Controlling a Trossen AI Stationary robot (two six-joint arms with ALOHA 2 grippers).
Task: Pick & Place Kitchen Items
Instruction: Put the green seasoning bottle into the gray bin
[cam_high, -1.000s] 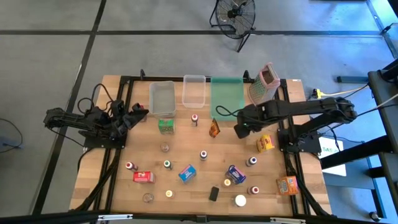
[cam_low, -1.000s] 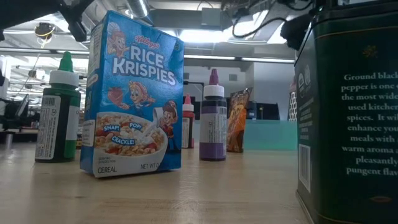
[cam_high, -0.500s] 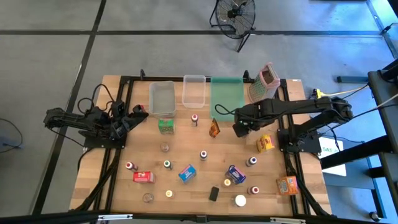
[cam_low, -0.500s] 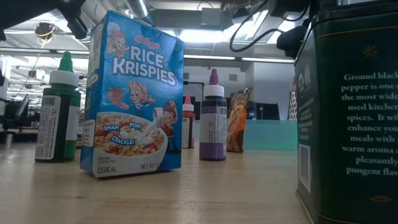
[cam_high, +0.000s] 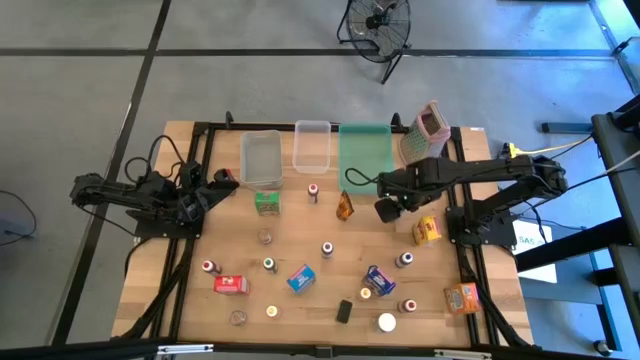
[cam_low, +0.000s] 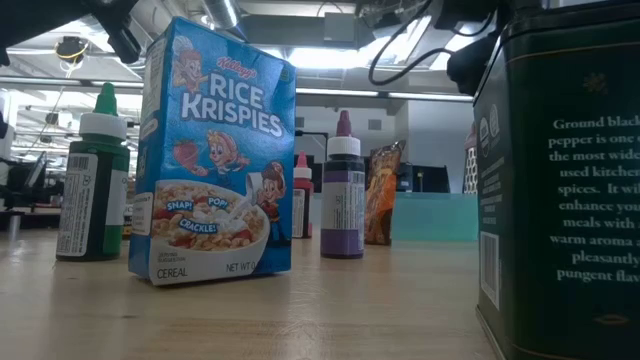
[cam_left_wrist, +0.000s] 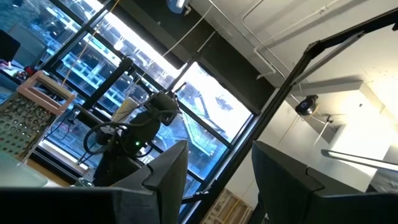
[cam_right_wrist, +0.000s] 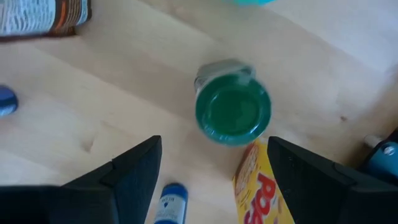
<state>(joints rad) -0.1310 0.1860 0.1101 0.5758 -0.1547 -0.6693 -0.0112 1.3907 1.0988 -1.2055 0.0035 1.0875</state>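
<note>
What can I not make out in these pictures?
Low view: the pepper tin is cut off by the right edge; the Rice Krispies box hides whatever stands behind it.
Right wrist view: the yellow box is cut off by the bottom edge, the brown pouch by the top edge.
Left wrist view: the grater is cut off by the left edge.

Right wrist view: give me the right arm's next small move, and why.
Probably lower the open right tool straight onto the green-lidded jar: it stands upright, nearly centred between the fingers, not yet gripped. Mind the yellow box close beside it. The left tool waits at the table edge.
</note>
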